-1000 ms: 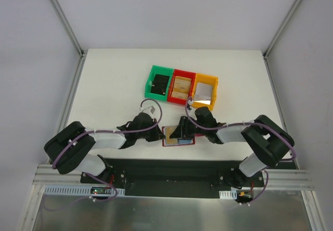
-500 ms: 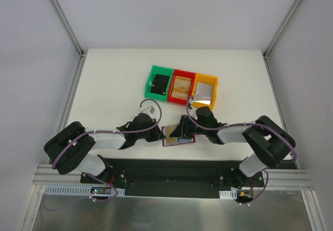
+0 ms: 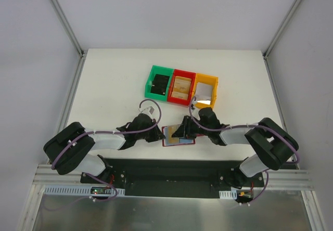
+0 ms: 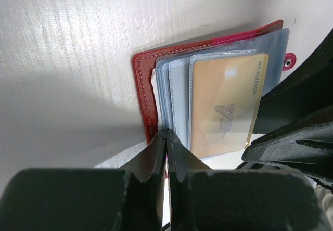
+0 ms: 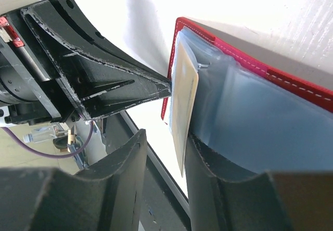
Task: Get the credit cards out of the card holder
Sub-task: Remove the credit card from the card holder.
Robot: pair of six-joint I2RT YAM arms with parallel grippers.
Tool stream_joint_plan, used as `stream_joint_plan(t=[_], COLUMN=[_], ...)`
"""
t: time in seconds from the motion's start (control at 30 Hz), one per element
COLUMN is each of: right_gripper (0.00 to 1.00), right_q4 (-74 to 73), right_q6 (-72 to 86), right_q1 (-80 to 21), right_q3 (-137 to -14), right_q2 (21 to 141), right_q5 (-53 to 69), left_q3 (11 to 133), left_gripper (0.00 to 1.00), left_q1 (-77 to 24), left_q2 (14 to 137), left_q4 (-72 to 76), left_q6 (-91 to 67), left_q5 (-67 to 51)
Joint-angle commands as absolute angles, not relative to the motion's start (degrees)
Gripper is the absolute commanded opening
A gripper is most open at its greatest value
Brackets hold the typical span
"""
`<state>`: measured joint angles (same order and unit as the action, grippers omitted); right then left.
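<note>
Card holder [image 3: 178,137] is lying open on the white table [image 3: 114,85], close to the arm bases. Left gripper [image 4: 166,135] is sitting at the card holder's left side, fingers pressed tight together with the holder's thin edge between them, tips touching the red cover edge. Right gripper [image 5: 165,137] is reaching in from the card holder's right, fingers partly apart and straddling a gold card [image 5: 184,103] that is sticking out of a clear sleeve. A gap is showing on one side, so it is not clamping. Beyond the card holder, green bin [image 3: 158,84], red bin [image 3: 181,87] and yellow bin [image 3: 205,90] are sitting side by side.
</note>
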<state>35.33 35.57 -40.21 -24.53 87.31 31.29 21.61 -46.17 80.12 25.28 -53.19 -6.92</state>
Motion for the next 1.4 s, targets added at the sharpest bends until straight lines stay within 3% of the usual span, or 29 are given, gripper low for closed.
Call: stream_joint_plan(t=[0.0,0.57,1.37], right_gripper=[0.36,0.32,0.15], right_q4=[38.3,38.2,38.3], right_q6=[35.9,35.9,36.2], right_q1=[-39.6,-38.1,-37.0], right_q3=[-24.1,-22.6,-22.2], right_q2=[84.6,82.8,81.9], right_q5=[32.3,32.5,33.0], left_q3=[20.2,20.2,20.0], left_gripper=[0.00,0.00,0.00], left_q1=[-46.7,-46.7,-46.7], left_q2=[79.7,80.2,80.3], left_q4=[21.8,21.5,21.5], left_q6=[-53.0,-53.1,-53.0], left_q5=[-5.2,-5.0,-4.8])
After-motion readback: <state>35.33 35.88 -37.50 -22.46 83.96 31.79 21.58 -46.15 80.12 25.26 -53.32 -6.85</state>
